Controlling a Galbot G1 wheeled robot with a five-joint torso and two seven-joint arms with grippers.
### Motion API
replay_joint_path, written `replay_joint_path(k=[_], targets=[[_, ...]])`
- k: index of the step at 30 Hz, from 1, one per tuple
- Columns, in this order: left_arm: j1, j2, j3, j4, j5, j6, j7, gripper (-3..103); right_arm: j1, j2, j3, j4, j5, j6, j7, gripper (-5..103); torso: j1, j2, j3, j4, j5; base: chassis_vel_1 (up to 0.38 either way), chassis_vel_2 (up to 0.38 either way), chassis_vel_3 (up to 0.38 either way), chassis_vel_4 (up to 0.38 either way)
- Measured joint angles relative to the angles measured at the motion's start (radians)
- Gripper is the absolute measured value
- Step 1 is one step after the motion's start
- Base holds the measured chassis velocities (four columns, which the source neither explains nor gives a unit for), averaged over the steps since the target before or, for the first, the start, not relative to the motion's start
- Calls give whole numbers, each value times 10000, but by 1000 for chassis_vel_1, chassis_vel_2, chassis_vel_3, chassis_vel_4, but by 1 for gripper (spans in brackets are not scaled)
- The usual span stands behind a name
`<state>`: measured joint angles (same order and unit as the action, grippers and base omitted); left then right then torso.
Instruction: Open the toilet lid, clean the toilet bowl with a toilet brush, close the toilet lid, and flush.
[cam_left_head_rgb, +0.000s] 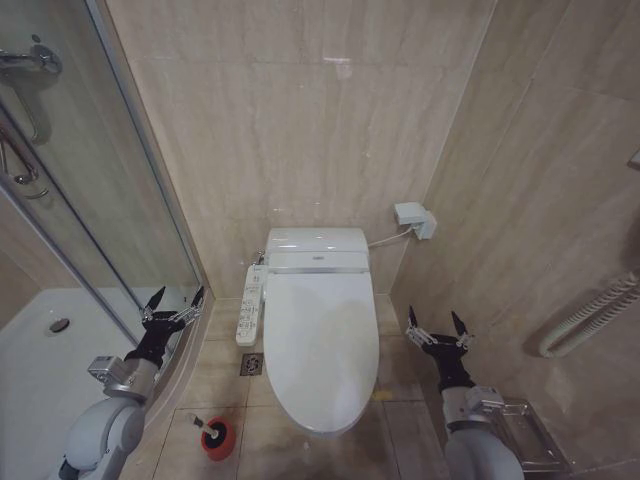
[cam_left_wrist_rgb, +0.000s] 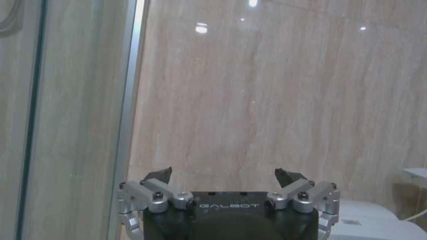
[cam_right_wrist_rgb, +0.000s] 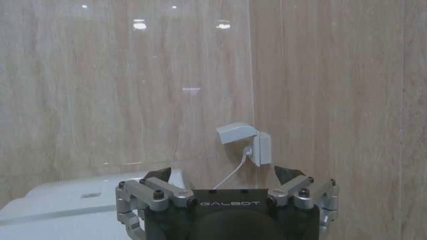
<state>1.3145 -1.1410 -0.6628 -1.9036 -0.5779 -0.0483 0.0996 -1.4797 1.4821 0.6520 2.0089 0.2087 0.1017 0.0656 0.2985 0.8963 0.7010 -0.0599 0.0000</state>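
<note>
The large glossy white oval toilet lid lies closed. Flanking it, the left gripper and right gripper hover wide open and empty, apparently poised for lifting. The small toilet brush in its round red holder stands on the floor at the lid's front left, seemingly within the left gripper's reach.

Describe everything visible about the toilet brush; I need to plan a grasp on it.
The small toilet brush stands in its round red cup-shaped holder on the beige tiled floor, to the robot's left of the white toilet bowl's front end, near the shower enclosure's curved base. Its light-coloured handle pokes up from the cup; the bristles are hidden. Nothing else touches it: the open left gripper hovers apart above it, and the open right gripper is across the toilet.
</note>
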Motion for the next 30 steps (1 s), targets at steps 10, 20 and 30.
replay_joint_path(k=[10,20,30], targets=[[-113,-38,24,182,0,-43,119,100,-1,0,0,0,0,0,0,100,-3,1,-1,0,0,-10,13,11,-7],[-239,-115,198,329,52,-68,173,100,2,0,0,0,1,0,0,100,5,-1,2,1,0,-43,53,43,-36],[-343,-182,396,381,108,-52,197,100,-3,0,0,0,0,0,0,100,-6,1,-2,1,0,-16,28,23,-16]])
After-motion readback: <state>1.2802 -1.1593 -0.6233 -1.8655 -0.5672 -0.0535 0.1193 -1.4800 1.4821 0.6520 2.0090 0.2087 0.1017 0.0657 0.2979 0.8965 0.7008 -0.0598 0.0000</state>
